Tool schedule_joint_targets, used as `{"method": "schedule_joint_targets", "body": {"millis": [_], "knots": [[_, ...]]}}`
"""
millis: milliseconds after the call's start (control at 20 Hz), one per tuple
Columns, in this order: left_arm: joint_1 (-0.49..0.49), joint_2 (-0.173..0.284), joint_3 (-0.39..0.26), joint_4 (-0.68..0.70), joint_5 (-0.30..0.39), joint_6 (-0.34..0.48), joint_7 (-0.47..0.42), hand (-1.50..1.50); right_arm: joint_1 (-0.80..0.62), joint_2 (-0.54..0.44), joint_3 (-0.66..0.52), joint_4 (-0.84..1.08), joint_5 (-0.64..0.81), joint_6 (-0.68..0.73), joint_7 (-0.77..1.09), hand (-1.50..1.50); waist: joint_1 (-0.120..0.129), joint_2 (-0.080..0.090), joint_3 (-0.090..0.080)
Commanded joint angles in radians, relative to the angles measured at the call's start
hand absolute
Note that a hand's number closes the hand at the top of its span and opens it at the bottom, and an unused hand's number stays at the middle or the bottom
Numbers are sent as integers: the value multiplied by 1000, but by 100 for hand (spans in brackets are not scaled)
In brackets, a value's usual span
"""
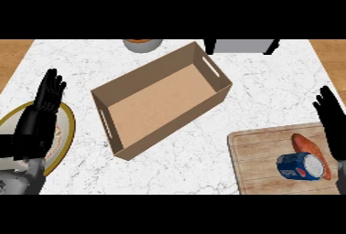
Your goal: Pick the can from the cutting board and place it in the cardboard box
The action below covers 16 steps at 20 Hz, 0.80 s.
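Note:
A blue can (pixel 301 166) with a silver top lies on its side on the wooden cutting board (pixel 260 157) at the lower right. An orange-red item (pixel 307 144) lies just behind the can on the board. The open cardboard box (pixel 162 98) sits tilted in the middle of the marble counter, with nothing inside. My right hand (pixel 331 121) is open at the right edge, fingers up, just right of the can and apart from it. At the left edge my left hand (pixel 40 114) is open, fingers up, above a plate.
A white plate (pixel 67 132) with a gold rim lies at the lower left under my left hand. A grey bowl (pixel 142 44) with something orange in it sits at the back. A grey and black appliance (pixel 242 45) stands at the back right.

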Motion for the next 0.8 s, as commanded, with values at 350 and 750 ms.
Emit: {"method": "schedule_joint_targets", "body": {"millis": [350,750], "knots": [[84,122,-3,162,-111,14,90,0,-173,-255,150,-235,145,535,-314,-150,63,-34,-11],[58,147,17,223,-139,29,123,0,0,-261,158,41,22,978,-902,-150,8,9,5]]}}
